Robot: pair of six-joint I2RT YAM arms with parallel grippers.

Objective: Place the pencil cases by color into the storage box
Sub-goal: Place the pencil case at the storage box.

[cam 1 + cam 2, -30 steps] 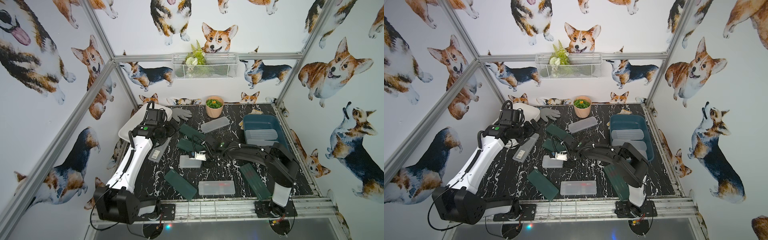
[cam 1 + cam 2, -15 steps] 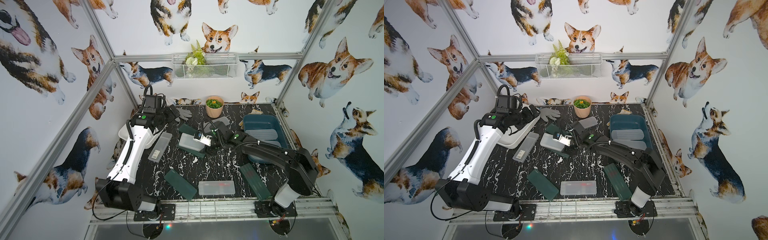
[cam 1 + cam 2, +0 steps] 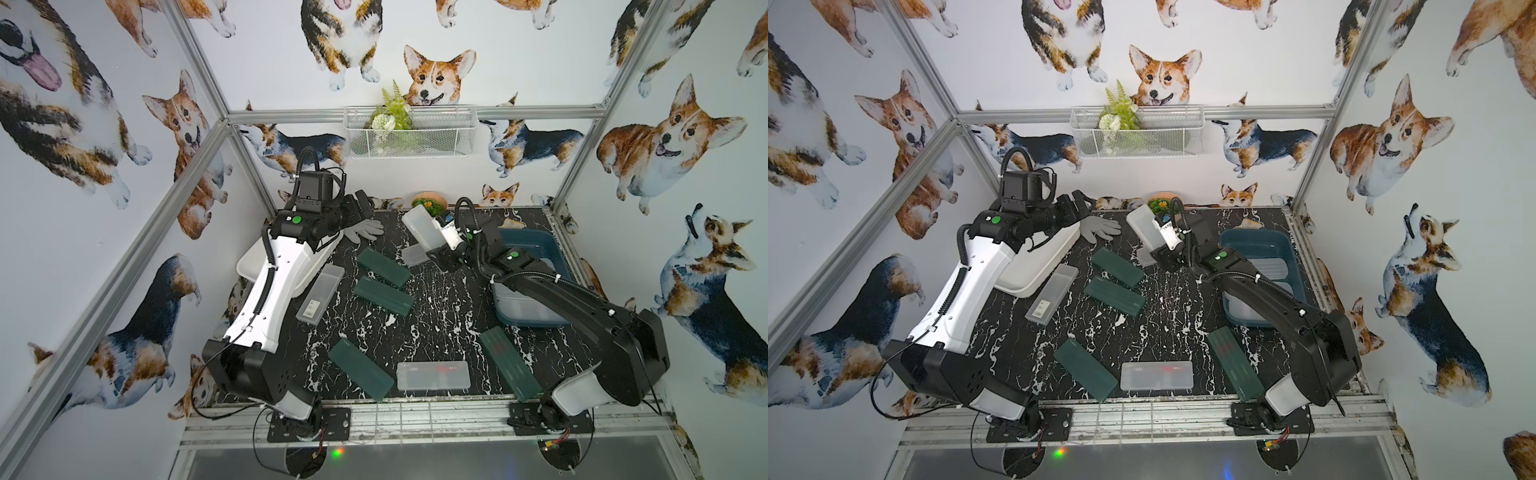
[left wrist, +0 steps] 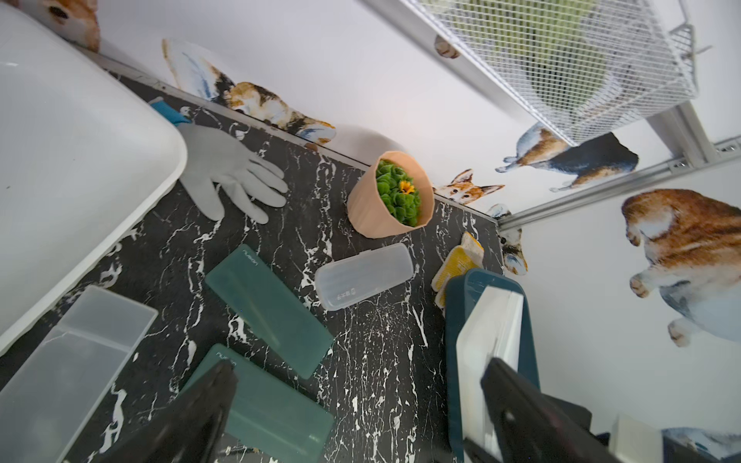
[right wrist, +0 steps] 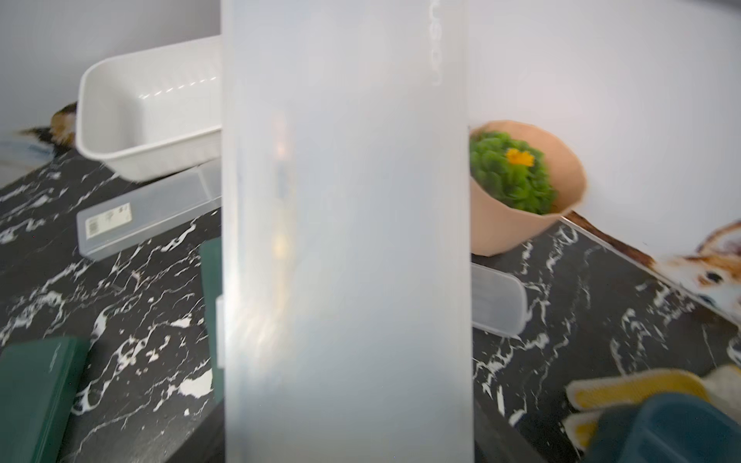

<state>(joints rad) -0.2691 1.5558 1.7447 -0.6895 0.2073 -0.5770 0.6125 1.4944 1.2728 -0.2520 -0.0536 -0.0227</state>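
Note:
My right gripper (image 3: 439, 243) is shut on a frosted clear pencil case (image 3: 420, 226) (image 3: 1144, 226), held tilted in the air in front of the plant pot; it fills the middle of the right wrist view (image 5: 345, 240). To its right sits the dark teal storage box (image 3: 536, 245) with clear cases (image 3: 528, 309) inside. My left gripper (image 3: 358, 203) (image 4: 361, 405) hangs open and empty over the white storage box (image 3: 253, 266). Several green cases (image 3: 384, 268) (image 3: 360, 370) (image 3: 509, 368) and clear cases (image 3: 320, 293) (image 3: 432, 376) (image 4: 363, 276) lie on the black marble table.
A tan plant pot (image 3: 430, 201) stands at the back wall, close behind the held case. A grey glove (image 3: 365, 228) lies beside the white box. A yellow-white glove (image 3: 514, 224) lies behind the teal box. A wire basket (image 3: 409, 133) hangs on the back wall.
The right arm has lifted the clear case from the table's middle and carried it up and back toward the plant pot. The left arm has risen and drawn back over the white box.

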